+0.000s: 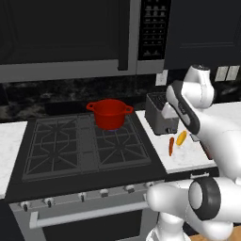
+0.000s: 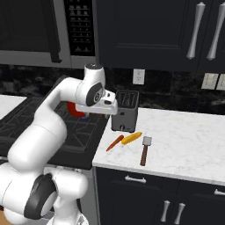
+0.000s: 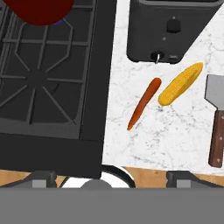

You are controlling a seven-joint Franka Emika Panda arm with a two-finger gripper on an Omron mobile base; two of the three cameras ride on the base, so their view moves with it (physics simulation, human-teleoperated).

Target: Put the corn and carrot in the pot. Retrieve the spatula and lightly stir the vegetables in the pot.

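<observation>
The red pot point(image 1: 109, 113) stands on the stove's back right burner, and its edge shows at the top left of the hand view point(image 3: 39, 11). On the white counter in front of the toaster lie the orange carrot point(image 3: 144, 103) point(image 2: 115, 143) and the yellow corn point(image 3: 180, 84) point(image 2: 132, 138), side by side and apart. To the right of the corn lies the spatula point(image 3: 216, 127) point(image 2: 144, 150), with its brown handle toward the counter's front. My gripper point(image 3: 111, 178) hangs above the counter's left edge, open and empty, well above the vegetables.
A dark toaster point(image 2: 125, 110) stands just behind the carrot and corn. The black stove top point(image 1: 84, 146) lies left of the counter, with a microwave above it. The white counter point(image 2: 184, 140) stretches to the right of the spatula.
</observation>
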